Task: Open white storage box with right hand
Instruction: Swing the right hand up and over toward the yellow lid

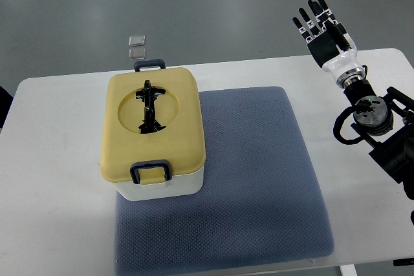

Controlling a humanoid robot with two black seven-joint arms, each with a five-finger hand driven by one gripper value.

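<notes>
The white storage box sits shut on the left part of a grey-blue mat on the white table, its yellow lid held down by a dark latch at the near end and another at the far end, with a black folding handle lying in the round recess on top. The right hand hovers well apart from the box, past the table's far right corner, its fingers spread and straight, gripping nothing. The left arm is out of view. The main risk I see is that both latches look closed, so pulling on the handle or lid edge would lift or drag the whole box and could bunch the mat rather than open it. The near latch is small and shallow, and broad fingers could slip off it or shove the box toward the table's left side. How the latches release cannot be read from above, and the far one is partly cut off by the lid's rim. Two small clear items on the floor beyond the table are too small to identify
</notes>
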